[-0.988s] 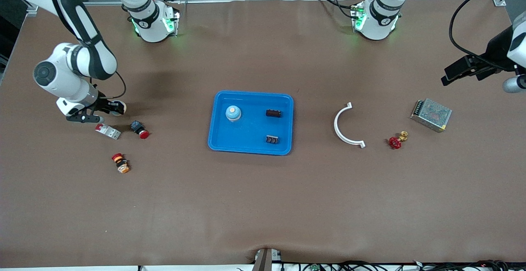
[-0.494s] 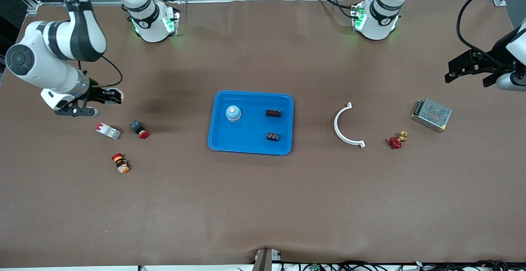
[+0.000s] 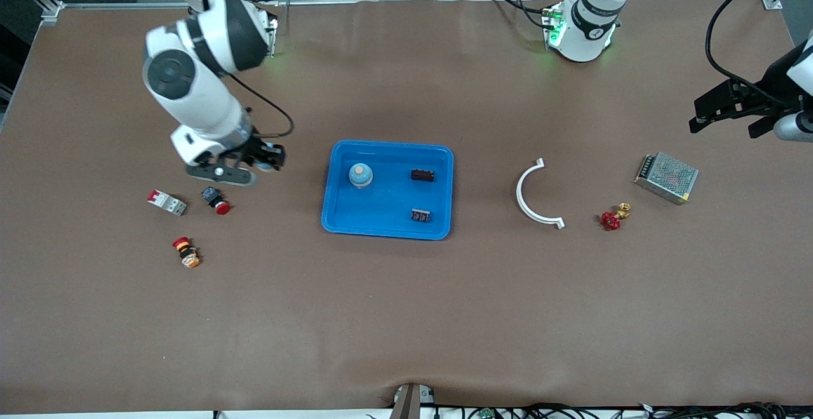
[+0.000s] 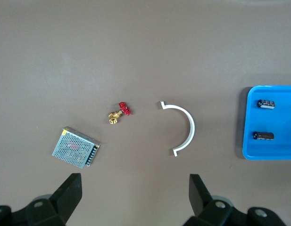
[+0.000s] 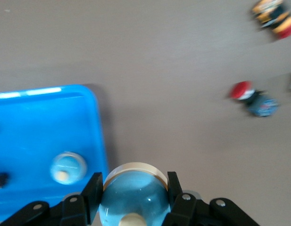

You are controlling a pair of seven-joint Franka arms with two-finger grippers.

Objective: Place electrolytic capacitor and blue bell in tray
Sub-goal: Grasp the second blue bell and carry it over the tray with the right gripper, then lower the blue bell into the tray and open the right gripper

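My right gripper [image 3: 265, 157] is shut on a blue bell [image 5: 132, 195] with a cream rim, its black fingers [image 5: 91, 188] pressed against both sides. It hangs over bare table beside the blue tray [image 3: 381, 206], toward the right arm's end. In the tray stand another blue bell [image 3: 360, 175] and two dark electrolytic capacitors [image 3: 422, 175] [image 3: 420, 216]. The right wrist view shows the tray's corner [image 5: 37, 122] and that second bell [image 5: 67, 168]. My left gripper [image 3: 724, 111] is open and empty, waiting up in the air at the left arm's end, over the table beside the metal box.
Toward the right arm's end lie a red-and-white breaker [image 3: 166, 202], a red push button [image 3: 216, 200] and an orange-and-red button [image 3: 186, 252]. Toward the left arm's end lie a white curved bracket [image 3: 533, 193], a red-handled brass valve [image 3: 613, 218] and a perforated metal box [image 3: 666, 178].
My right arm has swung from the right arm's end of the table toward the tray, carrying the blue bell. The left gripper has barely shifted.
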